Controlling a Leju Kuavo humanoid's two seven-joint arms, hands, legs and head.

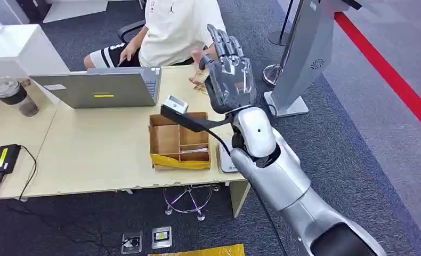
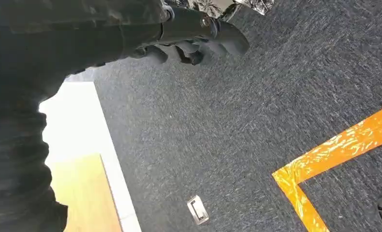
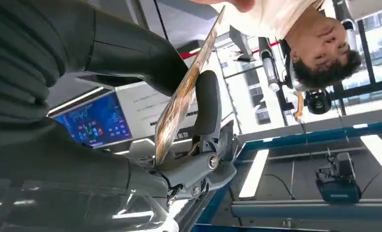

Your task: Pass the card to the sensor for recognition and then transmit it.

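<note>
A thin card, seen edge-on in the right wrist view, has a glossy printed face in mottled tan and brown and looks stiff and flat. It is pinched in the right hand, with the thick thumb on 1 face and a dark finger pressed on the other. In the head view that right hand is raised high over the far right edge of the desk, palm turned away, reaching toward a seated person whose own hand hovers just beside it; a sliver of the card seems to show there, though it is too hidden to be sure. Judging by this pose, the step in hand is the handover, and the next move calls for holding steady until the person grips the card, then loosening the thumb. A small sensor-like pad lies on the desk under the forearm, next to a cardboard tray and behind it a laptop. The left hand hangs over grey carpet, fingers stretched out with nothing held.
</note>
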